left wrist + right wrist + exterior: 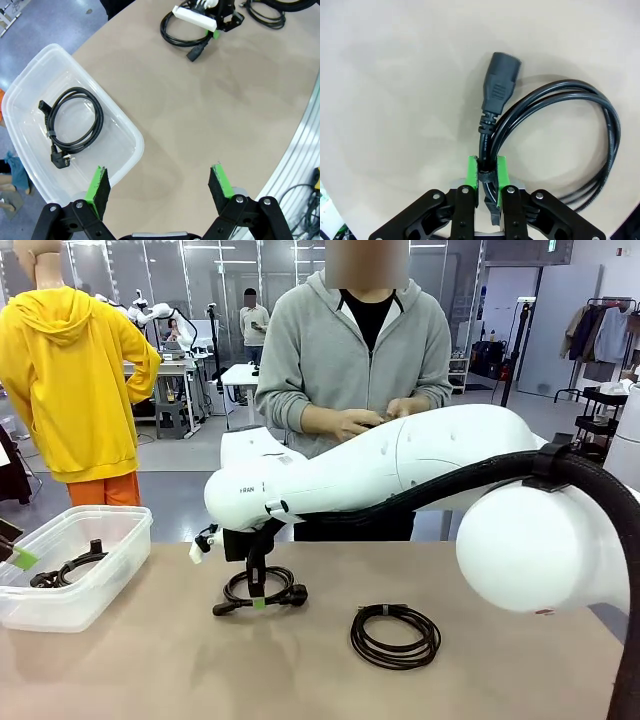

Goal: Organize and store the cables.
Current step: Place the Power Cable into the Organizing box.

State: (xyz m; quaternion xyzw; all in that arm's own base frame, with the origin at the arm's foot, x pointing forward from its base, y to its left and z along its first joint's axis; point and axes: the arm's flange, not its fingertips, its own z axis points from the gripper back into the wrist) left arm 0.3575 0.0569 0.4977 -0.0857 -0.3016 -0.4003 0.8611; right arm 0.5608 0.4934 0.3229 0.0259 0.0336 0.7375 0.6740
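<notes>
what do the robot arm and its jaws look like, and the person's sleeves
The right arm is rounded white shells with a thick black ribbed hose strapped along it. Both sets of jaws are black linked bars with silver bolts and green pads. The person wears a grey long-sleeved hoodie over a black top.

Stretches the right arm (400, 465) in from the right side, long white link nearly level, past the middle toward the left. Bulks large with its near joint at lower right in the front view. Carries a black corrugated hose (470, 478) along that arm. Turns the right wrist (245, 505) downward, right gripper (258, 585) pointing straight down. Pinches both green pads (473, 170) tight on a cable (610, 135), just behind its plug end. Holds the left gripper (160, 177) looking down from above, fingers (102, 190) spread wide, green faces turned inward toward each other.
</notes>
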